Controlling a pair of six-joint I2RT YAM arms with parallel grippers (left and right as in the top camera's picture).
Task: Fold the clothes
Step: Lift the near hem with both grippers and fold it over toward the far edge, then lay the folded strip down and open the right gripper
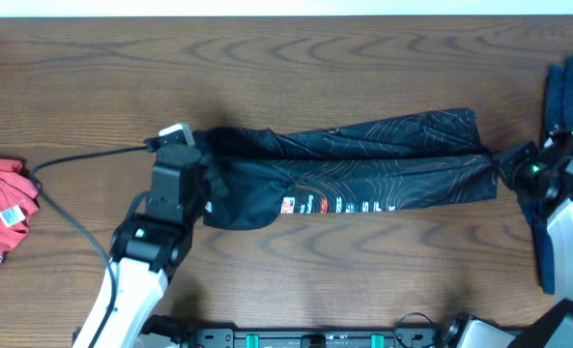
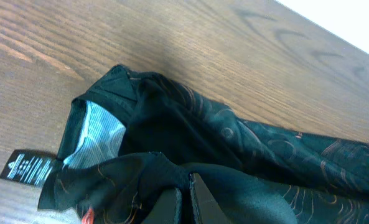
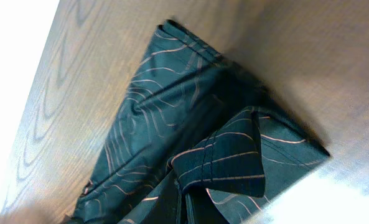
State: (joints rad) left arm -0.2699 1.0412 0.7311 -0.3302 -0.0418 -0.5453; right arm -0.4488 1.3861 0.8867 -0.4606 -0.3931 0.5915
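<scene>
the black jersey is held up as a long band above the middle of the wooden table, its long axis running left to right, with its tagged end at the left. the left gripper is clamped shut on the left end and the right gripper is pinched shut on the right end, with the cloth stretched between them. white-and-red logos line the near edge, too small to read, and the black tag has pale, illegible print.
</scene>
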